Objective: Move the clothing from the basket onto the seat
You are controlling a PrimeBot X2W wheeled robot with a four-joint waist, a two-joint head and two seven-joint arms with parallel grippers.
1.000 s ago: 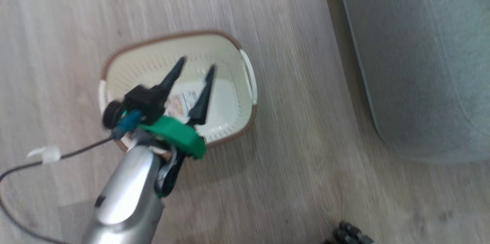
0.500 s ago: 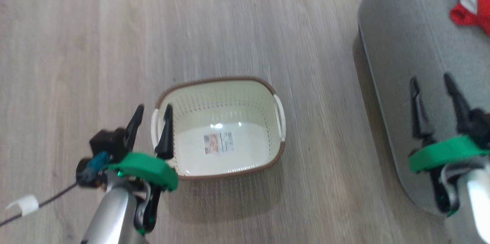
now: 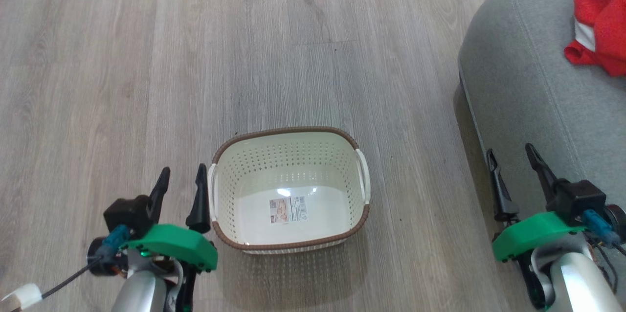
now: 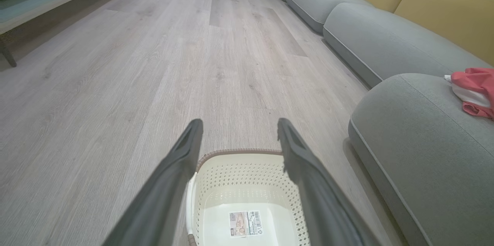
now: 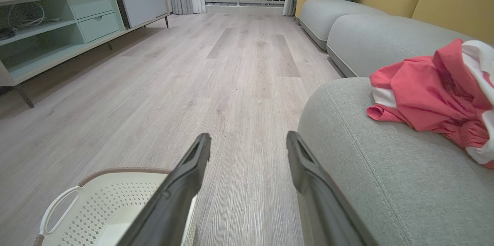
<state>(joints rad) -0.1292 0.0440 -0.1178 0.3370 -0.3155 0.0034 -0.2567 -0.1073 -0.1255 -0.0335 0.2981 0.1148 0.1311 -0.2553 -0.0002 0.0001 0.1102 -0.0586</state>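
The red clothing (image 3: 601,33) with white trim lies crumpled on the grey seat (image 3: 528,87) at the right; it also shows on the seat (image 5: 386,169) as clothing (image 5: 432,95) and at the right edge as clothing (image 4: 472,90). The cream basket (image 3: 342,155) with a brown rim stands on the floor, holding just a label sticker. My left gripper (image 3: 181,177) is open just left of the basket's left handle. My right gripper (image 3: 511,155) is open over the seat's near corner, nothing between its fingers.
Pale wood floor (image 3: 195,57) surrounds the basket. More grey and yellow sofa sections (image 5: 366,30) run along the right. A low cabinet with drawers (image 5: 77,18) stands at the far left. A cable with white tape (image 3: 29,295) trails from my left wrist.
The head camera swung, bringing the seat and clothing into view. My left gripper moved from over the basket to beside its left handle. The right gripper came into view at the seat.
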